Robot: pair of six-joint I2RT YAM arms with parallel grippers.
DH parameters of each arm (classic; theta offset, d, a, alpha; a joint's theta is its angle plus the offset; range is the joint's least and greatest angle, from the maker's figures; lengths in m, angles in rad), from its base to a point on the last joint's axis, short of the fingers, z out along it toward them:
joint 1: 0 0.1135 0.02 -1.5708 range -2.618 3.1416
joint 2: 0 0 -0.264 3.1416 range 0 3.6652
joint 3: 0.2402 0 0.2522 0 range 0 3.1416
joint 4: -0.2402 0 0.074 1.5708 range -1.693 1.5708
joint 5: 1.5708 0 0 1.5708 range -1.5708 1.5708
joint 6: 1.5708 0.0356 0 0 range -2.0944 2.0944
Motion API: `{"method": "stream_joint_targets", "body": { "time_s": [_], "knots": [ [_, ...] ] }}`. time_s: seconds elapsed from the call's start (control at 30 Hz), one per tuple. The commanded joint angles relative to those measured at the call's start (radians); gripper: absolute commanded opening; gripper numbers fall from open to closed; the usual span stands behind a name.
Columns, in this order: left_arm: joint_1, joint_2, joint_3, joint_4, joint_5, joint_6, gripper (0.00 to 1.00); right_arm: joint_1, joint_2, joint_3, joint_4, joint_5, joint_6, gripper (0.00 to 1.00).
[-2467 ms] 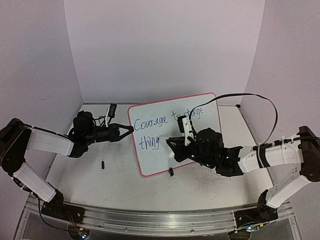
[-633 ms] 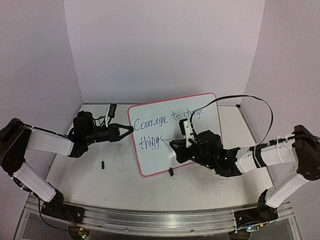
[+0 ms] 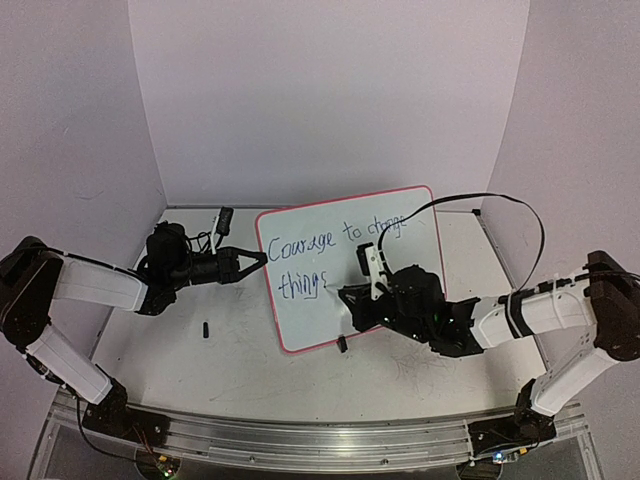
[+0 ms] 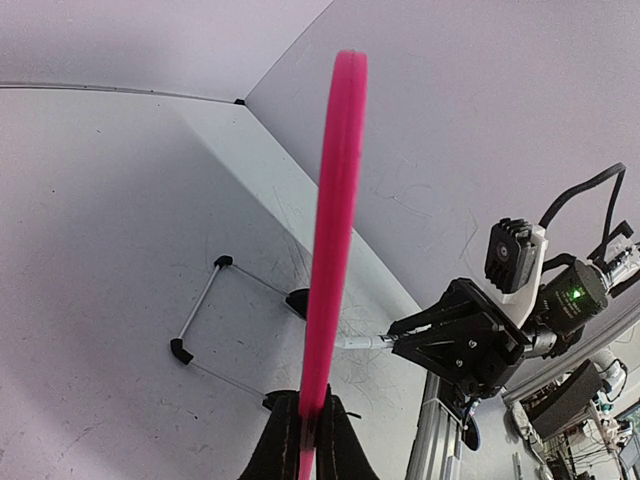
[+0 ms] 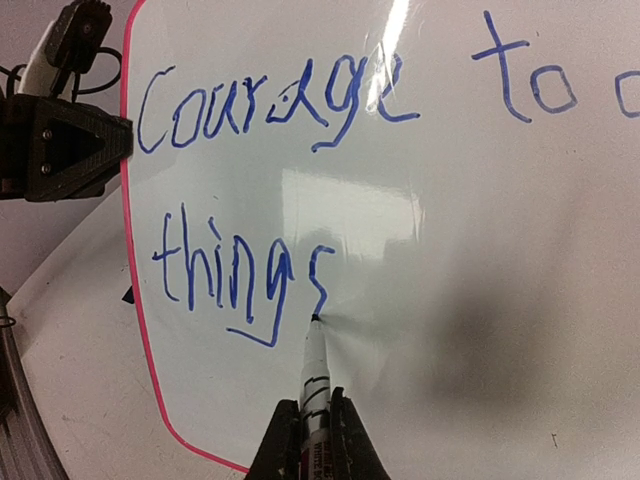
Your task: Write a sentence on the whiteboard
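Note:
The whiteboard point(image 3: 420, 252) stands tilted up at mid-table, and its pink rim point(image 4: 335, 200) shows edge-on in the left wrist view. My left gripper point(image 3: 262, 257) point(image 4: 308, 430) is shut on the board's left rim. The sentence point(image 3: 305, 247) point(image 5: 265, 105) is in blue and reads "Courage to change" above "things". My right gripper point(image 3: 345, 296) point(image 5: 315, 415) is shut on a marker point(image 5: 313, 365). The marker tip touches the board at the foot of the final "s". The right arm hides the board's lower right part in the top view.
A small black cap point(image 3: 206, 328) lies on the table left of the board. A wire stand point(image 4: 215, 310) with black feet sits behind the board, and a black clip foot point(image 3: 342, 344) is at its lower edge. A cable point(image 3: 500, 200) arcs over the right arm.
The final "s" of "things" has been drawn and the right gripper has edged slightly left and down. The left gripper and the board have held still.

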Motion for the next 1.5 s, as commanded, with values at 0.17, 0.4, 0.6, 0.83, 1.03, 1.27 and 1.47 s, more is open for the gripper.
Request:
{"method": "stream_joint_targets", "body": {
  "time_s": [0.17, 0.4, 0.6, 0.83, 1.03, 1.27, 1.47],
  "knots": [
    [-0.007, -0.039, 0.041, 0.020, 0.027, -0.028, 0.00, 0.006, 0.051, 0.069, 0.017, 0.017, -0.002, 0.00],
    [-0.007, -0.041, 0.035, 0.020, 0.025, -0.024, 0.00, 0.006, -0.025, 0.026, 0.012, 0.016, -0.001, 0.00],
    [-0.007, -0.041, 0.034, 0.020, 0.023, -0.022, 0.00, 0.005, -0.085, -0.023, 0.007, 0.023, 0.004, 0.00],
    [-0.007, -0.041, 0.036, 0.018, 0.024, -0.023, 0.00, 0.001, -0.054, -0.010, 0.007, 0.049, -0.007, 0.00],
    [-0.007, -0.039, 0.042, 0.016, 0.025, -0.025, 0.00, -0.012, 0.007, 0.017, 0.007, 0.077, -0.011, 0.00],
    [-0.007, -0.040, 0.037, 0.015, 0.018, -0.021, 0.00, -0.010, -0.195, -0.007, -0.061, 0.028, 0.005, 0.00],
    [-0.004, -0.068, 0.026, -0.009, -0.010, -0.011, 0.12, -0.009, -0.414, -0.016, -0.170, 0.028, 0.023, 0.00]
  ]
}}
